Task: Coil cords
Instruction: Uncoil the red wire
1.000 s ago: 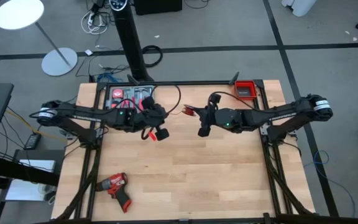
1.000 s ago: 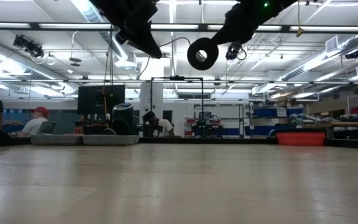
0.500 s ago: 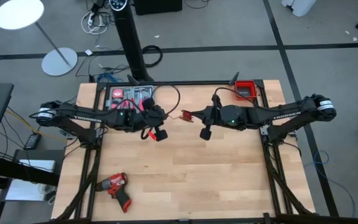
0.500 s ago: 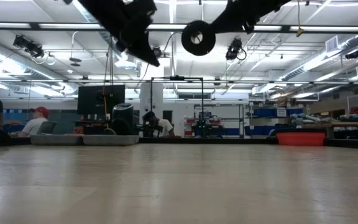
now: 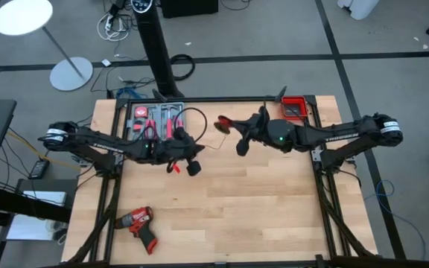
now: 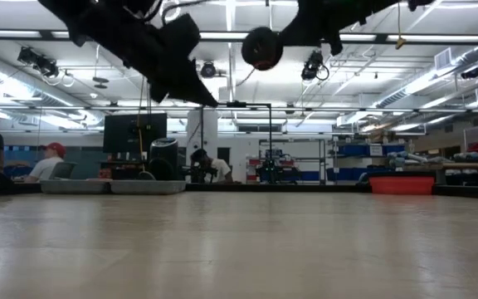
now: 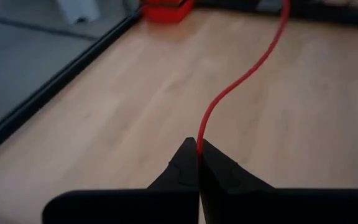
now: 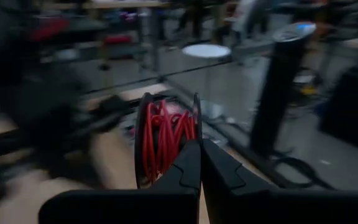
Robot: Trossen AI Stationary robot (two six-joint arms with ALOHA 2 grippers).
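Note:
The cord in view is a thin red wire (image 7: 241,78). One end of it is wound on a black spool (image 8: 166,134); in the low view the spool shows as a dark disc (image 6: 261,47) high above the table. My right gripper (image 8: 199,146) is shut on the spool over the table's far middle (image 5: 233,128). My left gripper (image 7: 199,149) is shut on the wire's free stretch, left of the spool (image 5: 192,152). Between the two the wire runs through the air. My left gripper pinches the red wire (image 7: 199,142) between the tips of its two shut fingers. The wire leaves the tips and curves away forward, slack and clear of the table. My right gripper pinches the rim of one spool flange (image 8: 195,134) between its shut fingers, coming roughly level from the table's right. The spool stands on edge beyond the fingertips, lifted clear of the table.
A red drill (image 5: 140,223) lies near the table's near left corner. A tray of red-handled tools (image 5: 155,115) sits at the far left and a red bin (image 5: 295,108) at the far right. People sit beyond the table (image 6: 52,158).
My left gripper has sunk toward the table and tipped its fingers up, nearer level, still holding the wire. My right gripper has rolled about its own line, and the spool has turned with it and moved a little up and toward the far edge.

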